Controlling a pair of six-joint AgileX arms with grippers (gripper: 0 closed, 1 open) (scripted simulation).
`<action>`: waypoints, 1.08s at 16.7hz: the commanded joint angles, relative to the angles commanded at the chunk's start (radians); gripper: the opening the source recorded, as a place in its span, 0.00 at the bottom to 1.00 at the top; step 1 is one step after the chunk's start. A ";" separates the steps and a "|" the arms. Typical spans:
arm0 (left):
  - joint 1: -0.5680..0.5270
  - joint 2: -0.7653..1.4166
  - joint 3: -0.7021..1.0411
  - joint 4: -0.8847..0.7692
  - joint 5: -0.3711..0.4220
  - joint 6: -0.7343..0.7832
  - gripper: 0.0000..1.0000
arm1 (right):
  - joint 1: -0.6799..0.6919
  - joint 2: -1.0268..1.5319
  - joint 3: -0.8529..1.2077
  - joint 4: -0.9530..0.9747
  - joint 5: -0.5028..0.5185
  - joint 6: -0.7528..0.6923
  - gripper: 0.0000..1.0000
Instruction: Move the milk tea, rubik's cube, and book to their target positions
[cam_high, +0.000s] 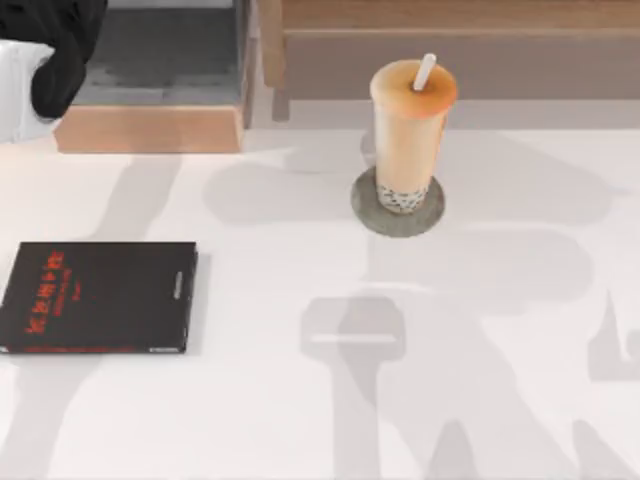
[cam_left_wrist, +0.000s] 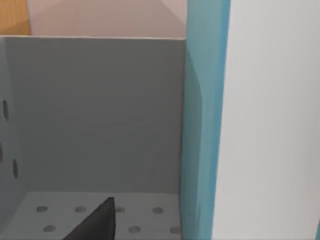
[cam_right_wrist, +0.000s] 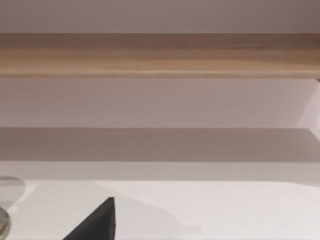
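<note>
The milk tea (cam_high: 410, 130) stands upright on the round grey disc (cam_high: 397, 207) at the table's back middle, with no gripper near it. The flat black book with red lettering (cam_high: 97, 297) lies at the left. My left arm (cam_high: 55, 55) reaches over the grey bin (cam_high: 160, 50) at the back left. In the left wrist view the teal book (cam_left_wrist: 202, 125) stands upright in that bin, white page edges (cam_left_wrist: 270, 125) showing. A dark finger (cam_left_wrist: 97, 222) is apart from its cover, and the gripper is open. My right gripper's finger (cam_right_wrist: 97, 222) hangs over bare table. The rubik's cube is out of view.
A wooden box (cam_high: 150, 128) frames the grey bin at the back left. A long wooden shelf (cam_high: 450, 50) runs along the back right, seen close in the right wrist view (cam_right_wrist: 160, 52). The white table (cam_high: 300, 400) spreads in front.
</note>
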 joint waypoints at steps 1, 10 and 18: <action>0.000 0.002 0.003 0.000 0.000 0.000 1.00 | 0.000 0.000 0.000 0.000 0.000 0.000 1.00; 0.010 0.106 0.152 -0.041 0.012 0.000 1.00 | 0.000 0.000 0.000 0.000 0.000 0.000 1.00; 0.010 0.106 0.152 -0.041 0.012 0.000 0.55 | 0.000 0.000 0.000 0.000 0.000 0.000 1.00</action>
